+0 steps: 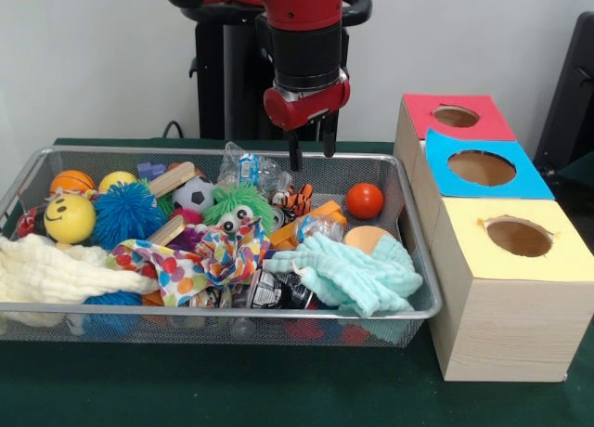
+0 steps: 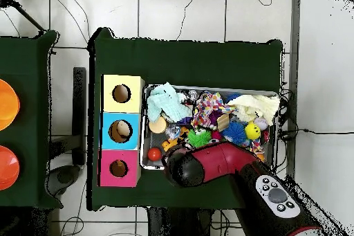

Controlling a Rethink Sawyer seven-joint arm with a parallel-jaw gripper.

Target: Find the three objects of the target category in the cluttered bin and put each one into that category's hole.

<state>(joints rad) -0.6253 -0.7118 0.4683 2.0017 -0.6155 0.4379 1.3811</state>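
Note:
A wire mesh bin (image 1: pixel 422 260) is piled with toys and cloths. My gripper (image 1: pixel 311 150) hangs open and empty over the bin's back edge, above a clear plastic bag (image 1: pixel 246 170) and a tiger toy (image 1: pixel 297 200). A red ball (image 1: pixel 365 200) lies just right of it. Also in the bin are a yellow smiley ball (image 1: pixel 70 218), a blue spiky ball (image 1: pixel 127 213), a soccer ball (image 1: pixel 193 195), a green furry toy (image 1: pixel 239 204) and a mint cloth (image 1: pixel 348 274). In the overhead view the arm (image 2: pixel 207 165) hides the gripper; the red ball (image 2: pixel 154 154) shows beside it.
Three wooden boxes stand right of the bin, each with a hole: red top (image 1: pixel 422 111), blue top (image 1: pixel 445 153), yellow top (image 1: pixel 483 251). A cream cloth (image 1: pixel 56 269) and a patterned cloth (image 1: pixel 200 260) drape the bin's front. Two orange bowls (image 2: pixel 5 105) sit on a neighbouring table.

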